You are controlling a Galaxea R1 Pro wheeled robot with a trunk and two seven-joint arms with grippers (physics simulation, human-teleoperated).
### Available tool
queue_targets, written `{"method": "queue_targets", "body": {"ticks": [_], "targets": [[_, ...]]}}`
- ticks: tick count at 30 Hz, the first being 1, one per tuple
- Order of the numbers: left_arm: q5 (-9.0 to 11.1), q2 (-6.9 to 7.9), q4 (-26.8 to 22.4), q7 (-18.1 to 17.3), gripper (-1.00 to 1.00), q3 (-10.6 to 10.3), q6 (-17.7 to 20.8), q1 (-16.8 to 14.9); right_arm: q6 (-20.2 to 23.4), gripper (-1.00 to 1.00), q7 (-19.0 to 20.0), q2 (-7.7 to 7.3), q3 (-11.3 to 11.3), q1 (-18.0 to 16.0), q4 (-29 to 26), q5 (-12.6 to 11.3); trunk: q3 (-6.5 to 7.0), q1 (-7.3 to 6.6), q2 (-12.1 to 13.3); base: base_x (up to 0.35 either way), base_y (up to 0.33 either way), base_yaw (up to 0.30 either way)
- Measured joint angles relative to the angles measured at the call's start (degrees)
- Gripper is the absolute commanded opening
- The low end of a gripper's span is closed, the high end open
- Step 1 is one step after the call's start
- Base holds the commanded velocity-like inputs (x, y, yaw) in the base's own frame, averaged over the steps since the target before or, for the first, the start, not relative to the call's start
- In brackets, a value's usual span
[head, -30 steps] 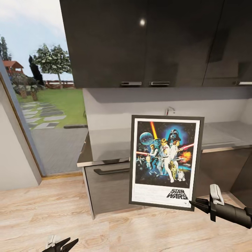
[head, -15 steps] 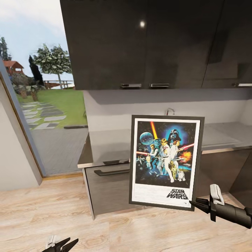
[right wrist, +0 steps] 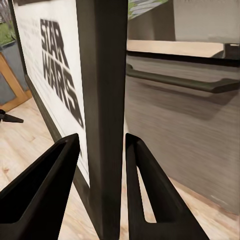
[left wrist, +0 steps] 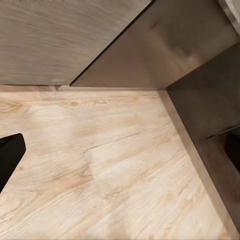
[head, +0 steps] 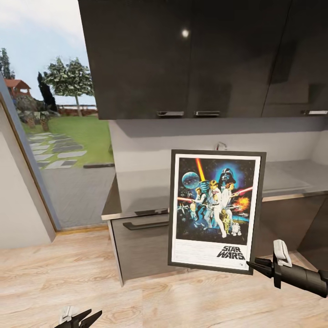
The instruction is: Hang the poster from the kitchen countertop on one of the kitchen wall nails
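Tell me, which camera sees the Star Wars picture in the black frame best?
The head view. There the whole upright black-framed Star Wars poster faces the camera, with the right gripper pinching its lower corner. The right wrist view catches just its frame edge and logo close up. The left wrist view looks at wooden floor.

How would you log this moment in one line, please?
right gripper: shut on poster corner | poster: upright, off countertop | left gripper: open, low

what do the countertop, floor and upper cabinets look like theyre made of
Kitchen countertop: seemingly brushed grey metal, with a dull sheen and thin edge. Floor: light wood planks or wood-look laminate, with visible grain. Upper cabinets: dark glossy panels, reflecting a light spot; the material underneath is unclear.
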Motion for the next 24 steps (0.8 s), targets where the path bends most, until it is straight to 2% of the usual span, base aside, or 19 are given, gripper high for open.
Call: {"method": "queue_targets", "body": {"ticks": [24], "targets": [[0.0,0.0,0.0,0.0,1.0,0.0,0.01,0.0,-0.01,-1.0,0.01,0.0,0.0,0.0,0.0,0.0,4.33,-5.28,9.65,0.0,0.0,0.0]]}}
